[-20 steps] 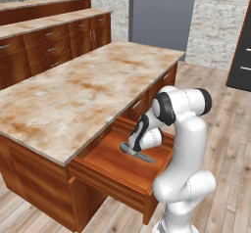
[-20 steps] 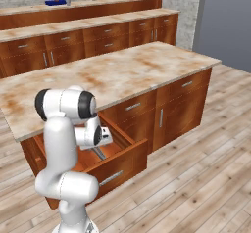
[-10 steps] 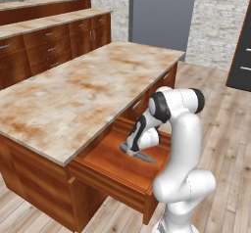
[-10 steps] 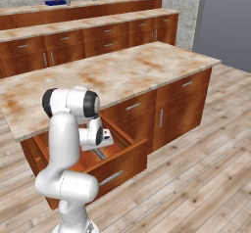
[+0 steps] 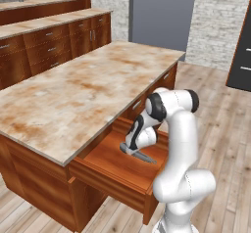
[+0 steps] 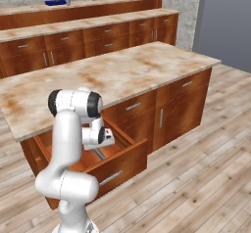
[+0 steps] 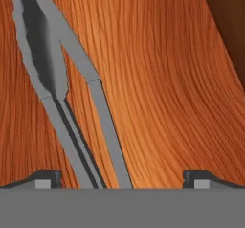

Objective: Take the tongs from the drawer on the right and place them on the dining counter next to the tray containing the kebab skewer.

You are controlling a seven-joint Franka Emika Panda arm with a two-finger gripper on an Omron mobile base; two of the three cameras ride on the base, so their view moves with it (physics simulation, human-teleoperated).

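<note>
While the tongs (image 7: 72, 107) lie flat on the floor of the pulled-out drawer (image 5: 105, 171), the end effector (image 7: 122, 176) hangs just above them, fingers spread wide, gripping nothing.

The drawer (image 5: 115, 171) stands open from above; only the tongs (image 7: 72, 102) lie on its bare floor.

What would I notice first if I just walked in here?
The big white robot arm bending down into the open wooden drawer. Its pincer is spread wide just above the grey tongs lying on the drawer's floor. Beside it stretches a long marbled countertop.
</note>
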